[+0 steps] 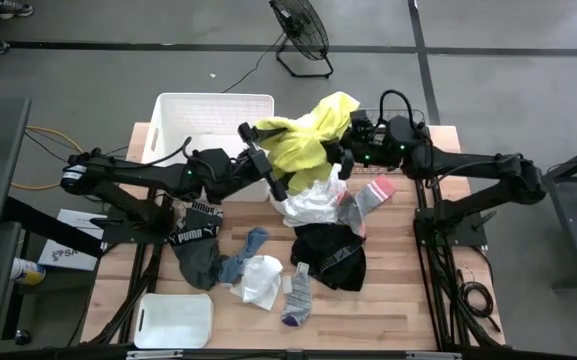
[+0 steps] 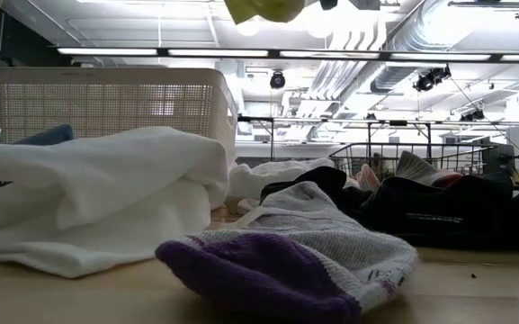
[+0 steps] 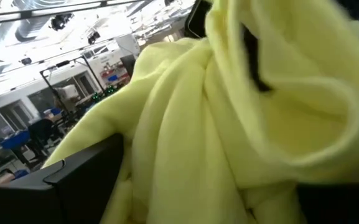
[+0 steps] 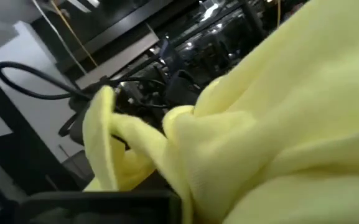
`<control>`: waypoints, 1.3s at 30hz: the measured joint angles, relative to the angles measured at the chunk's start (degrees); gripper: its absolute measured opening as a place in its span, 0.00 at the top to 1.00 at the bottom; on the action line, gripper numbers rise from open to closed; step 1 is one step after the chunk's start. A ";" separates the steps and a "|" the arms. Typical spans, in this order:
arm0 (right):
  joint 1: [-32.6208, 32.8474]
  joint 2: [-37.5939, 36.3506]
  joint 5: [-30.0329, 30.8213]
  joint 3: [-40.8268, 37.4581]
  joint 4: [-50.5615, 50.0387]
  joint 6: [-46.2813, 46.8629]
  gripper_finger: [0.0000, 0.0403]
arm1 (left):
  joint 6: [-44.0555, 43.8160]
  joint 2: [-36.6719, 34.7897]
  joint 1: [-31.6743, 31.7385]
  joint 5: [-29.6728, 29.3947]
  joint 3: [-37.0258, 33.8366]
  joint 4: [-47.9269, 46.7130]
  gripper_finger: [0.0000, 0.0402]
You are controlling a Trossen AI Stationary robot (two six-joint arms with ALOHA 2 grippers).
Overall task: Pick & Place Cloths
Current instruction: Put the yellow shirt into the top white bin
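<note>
A neon yellow garment (image 1: 303, 140) hangs lifted between my two grippers, above the far middle of the table; its lower edge (image 2: 263, 9) shows at the top of the low view. My left gripper (image 1: 271, 158) is at its left side and my right gripper (image 1: 342, 152) at its right, the left open and the right shut on it. The yellow cloth fills the left wrist view (image 3: 229, 124) and the right wrist view (image 4: 279, 124). On the table lie a white cloth (image 1: 313, 205), a black garment (image 1: 328, 255), a grey-pink sock (image 1: 370, 193), a dark grey garment with a lettered waistband (image 1: 193, 238), a blue cloth (image 1: 240, 255), another white cloth (image 1: 263, 280) and a purple-toed sock (image 1: 298, 297). My left gripper is open at the yellow garment's left part (image 1: 280, 150), coming level from the table's left. The bunched cloth hides the fingertips, so how many layers are between them cannot be told. The garment is lifted clear of the table. My right gripper holds the garment's right part (image 1: 334, 140), coming level from the table's right. Folds of cloth (image 4: 167, 137) cover the fingers and hide the place of contact. The garment sags slack between the two grippers.
A white latticed bin (image 1: 208, 120) stands at the far left of the table, just behind my left arm. A white flat lid (image 1: 173, 320) lies at the near left corner. Bare wood (image 1: 408, 290) shows at the near right.
</note>
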 joint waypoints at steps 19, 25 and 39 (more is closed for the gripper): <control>1.28 0.00 -4.07 0.00 2.14 1.05 0.91 | -2.28 0.04 -0.09 -0.82 -0.02 2.73 0.46; 1.28 0.00 -4.77 0.04 1.94 1.19 0.91 | -3.58 0.04 -0.09 0.03 -0.02 2.47 0.79; 0.78 -2.26 -8.25 0.09 -1.54 -3.30 0.53 | -3.97 -0.27 -0.01 -1.12 -0.04 2.19 0.81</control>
